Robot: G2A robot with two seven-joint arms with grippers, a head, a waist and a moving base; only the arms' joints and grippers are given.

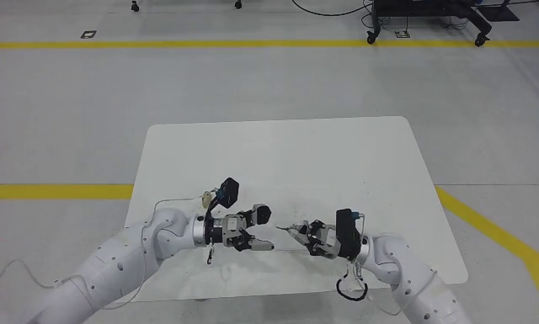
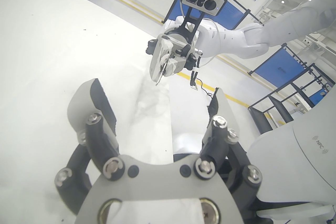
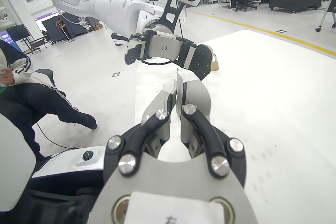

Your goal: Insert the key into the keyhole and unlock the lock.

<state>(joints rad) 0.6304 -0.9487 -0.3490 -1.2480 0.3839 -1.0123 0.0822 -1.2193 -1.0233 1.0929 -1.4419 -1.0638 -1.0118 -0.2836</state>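
Observation:
A small brass padlock (image 1: 205, 194) lies on the white table (image 1: 337, 156) near its left edge, beside my left arm; in the right wrist view the padlock (image 3: 214, 63) peeks out behind a left finger. My left gripper (image 1: 264, 231) (image 2: 157, 104) hovers open above the table's front part, nothing between its fingers (image 2: 92, 101). Facing it a short gap away, my right gripper (image 1: 296, 232) (image 3: 175, 86) is shut on the thin metal key (image 2: 160, 74), whose tip points toward the left gripper (image 3: 168, 62).
Both grippers hang close to the table's front edge. The far and right parts of the tabletop (image 3: 275, 83) are bare. A black cable loop (image 1: 352, 289) hangs below my right forearm.

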